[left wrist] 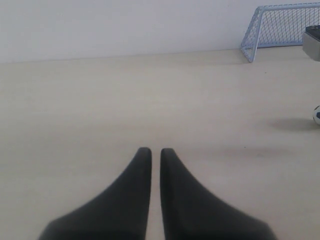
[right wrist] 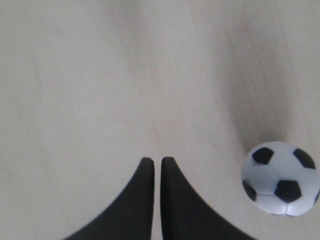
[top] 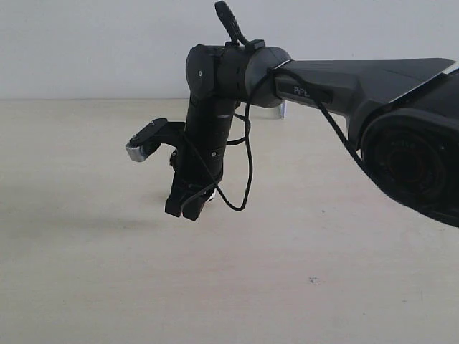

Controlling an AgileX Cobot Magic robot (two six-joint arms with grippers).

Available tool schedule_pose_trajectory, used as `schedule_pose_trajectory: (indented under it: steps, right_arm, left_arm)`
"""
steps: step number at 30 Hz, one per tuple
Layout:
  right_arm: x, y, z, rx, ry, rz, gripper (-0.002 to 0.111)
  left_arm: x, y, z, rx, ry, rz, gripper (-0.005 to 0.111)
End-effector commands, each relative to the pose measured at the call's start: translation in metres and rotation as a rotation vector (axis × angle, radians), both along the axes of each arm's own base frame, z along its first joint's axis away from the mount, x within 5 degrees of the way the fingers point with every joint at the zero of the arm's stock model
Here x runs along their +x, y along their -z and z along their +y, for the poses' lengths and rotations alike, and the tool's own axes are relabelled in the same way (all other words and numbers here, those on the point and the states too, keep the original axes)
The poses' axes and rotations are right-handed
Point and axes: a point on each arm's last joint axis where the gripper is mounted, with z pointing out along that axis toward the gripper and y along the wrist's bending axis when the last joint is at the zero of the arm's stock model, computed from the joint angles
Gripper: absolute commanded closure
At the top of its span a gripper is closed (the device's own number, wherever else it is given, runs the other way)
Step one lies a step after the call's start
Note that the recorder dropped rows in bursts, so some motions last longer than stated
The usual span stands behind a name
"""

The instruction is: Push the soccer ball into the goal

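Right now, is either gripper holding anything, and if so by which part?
Nothing is held. The left gripper and right gripper are shut and empty; the soccer ball lies free beside the right one.

Off target: soccer ball well apart from goal

The tiny white ball, patched with black pentagons, rests outside the goal's mouth. The goal stands upright, its pale blue-white frame strung with fine mesh netting.

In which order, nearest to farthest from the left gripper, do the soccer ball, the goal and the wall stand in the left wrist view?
From the left gripper:
1. soccer ball, at the picture's edge.
2. goal, farther back.
3. wall, behind the goal.
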Motion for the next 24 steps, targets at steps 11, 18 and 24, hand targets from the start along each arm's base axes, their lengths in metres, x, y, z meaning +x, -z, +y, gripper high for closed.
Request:
schedule_pose_trajectory:
  steps: [11,18,24]
  right_arm:
    - [0.000,-0.004,0.000,0.003,-0.013,-0.007,0.108]
    - [0.018,-0.003,-0.007,-0.067,0.007,-0.203,0.108]
    - [0.043,-0.017,-0.002,0.024,0.205,-0.459,0.108]
  left_arm:
    - [0.000,-0.003,-0.001,-0.016,0.006,-0.018,0.100]
    - [0.000,-0.003,-0.001,-0.016,0.006,-0.018,0.100]
    - [0.000,-0.003,-0.001,-0.016,0.006,-0.018,0.100]
